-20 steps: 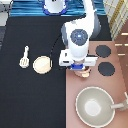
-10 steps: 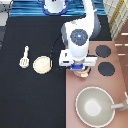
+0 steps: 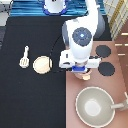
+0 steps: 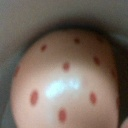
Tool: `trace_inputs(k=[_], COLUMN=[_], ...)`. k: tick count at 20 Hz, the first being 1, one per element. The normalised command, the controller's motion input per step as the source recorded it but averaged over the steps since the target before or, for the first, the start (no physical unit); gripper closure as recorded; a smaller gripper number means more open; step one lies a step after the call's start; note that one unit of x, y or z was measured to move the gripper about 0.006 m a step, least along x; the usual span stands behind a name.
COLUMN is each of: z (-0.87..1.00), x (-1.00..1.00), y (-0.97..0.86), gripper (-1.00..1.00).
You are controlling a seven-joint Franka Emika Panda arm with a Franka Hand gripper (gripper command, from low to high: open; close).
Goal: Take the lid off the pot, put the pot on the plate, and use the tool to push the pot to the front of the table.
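Note:
My gripper [image 3: 81, 71] holds the pink lid up over the brown stove top, near the stove's left edge in the exterior view. Only a pink-beige sliver of the pot shows under the hand. In the wrist view the pink lid [image 4: 65, 85] with dark red dots fills the picture from very close. The cream-yellow plate [image 3: 42, 64] lies on the black table [image 3: 30, 100] to the left of the gripper. The cream-white spatula [image 3: 24, 56] lies just left of the plate.
The large grey-beige pan [image 3: 95, 106] sits on the stove below the gripper, its handle pointing right. Two black burners [image 3: 103, 51] [image 3: 107, 69] show to the gripper's right. A white object [image 3: 54, 6] stands at the exterior view's top.

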Motion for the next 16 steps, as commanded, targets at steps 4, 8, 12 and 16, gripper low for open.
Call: trace_inputs(k=[4, 8, 12, 16], z=[0.46, 0.28, 0.23, 0.25], x=[-0.45, -0.58, -0.59, -0.58], y=[-0.49, -0.47, -0.51, -0.55], gripper=[1.00, 1.00, 1.00, 1.00])
